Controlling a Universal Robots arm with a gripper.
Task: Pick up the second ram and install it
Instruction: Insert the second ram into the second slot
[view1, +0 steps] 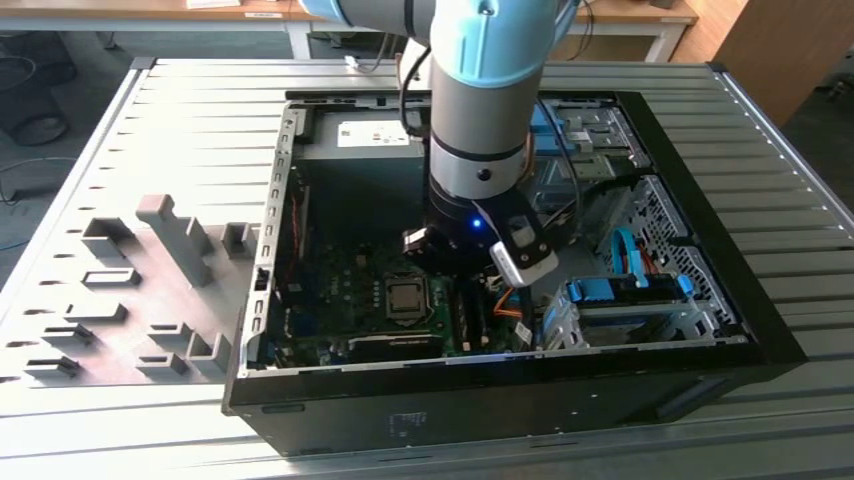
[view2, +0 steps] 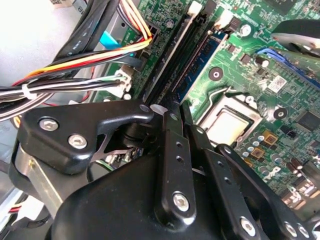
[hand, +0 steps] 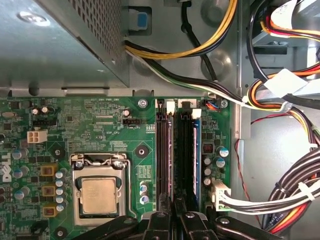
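An open black computer case (view1: 747, 345) is lying on its side on a ribbed metal table (view1: 120, 160). Inside it, a green motherboard (hand: 100, 135) is sitting flat, with a shiny square processor (hand: 98, 196) in its socket. Beside the processor, long black memory slots (hand: 162, 155) are running side by side. In the first wrist view, a thin stick, the second ram (hand: 196, 160), is standing up in the white-latched slot nearer the processor; it is also showing in the second wrist view (view2: 197, 60). Bundles of coloured wires (hand: 295, 195) are lying along the case wall, and a white plug (hand: 218, 192) is sitting just beside the slots. Blue drive parts (view1: 627, 290) are sitting in the case toward the exterior view's right. Grey plastic fixture blocks (view1: 160, 240) are standing on the table to the exterior view's left. The arm (view1: 483, 110) is reaching straight down into the case, and its gripper (hand: 172, 220) is hanging just above the slots. The black fingers (view2: 175, 150) are sitting close together, with only a narrow gap, right over the slot rows. I cannot tell whether they are pinching anything or touching the stick.
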